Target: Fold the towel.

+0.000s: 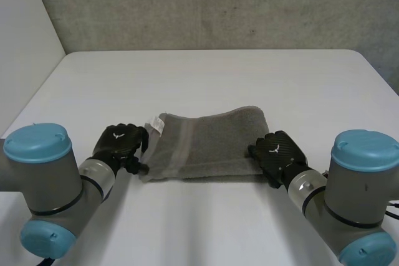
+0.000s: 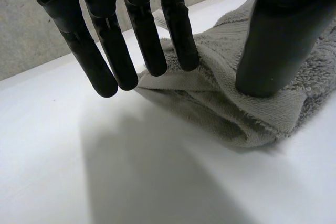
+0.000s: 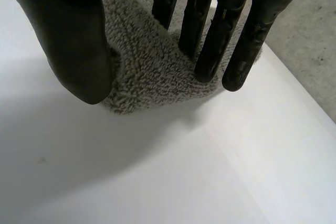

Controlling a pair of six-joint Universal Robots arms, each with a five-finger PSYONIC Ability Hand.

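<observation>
Left hand point(image 1: 118, 142) and right hand point(image 1: 278, 151) rest straight-fingered on opposite ends of the towel point(image 1: 212, 138), nothing pinched; I judge it soft, light, floppy; I'd pinch its corners.

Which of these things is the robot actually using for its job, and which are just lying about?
In the job: grey towel, left hand at one end, right hand at the other end.
Just there: white table under it, grey wall behind.
</observation>
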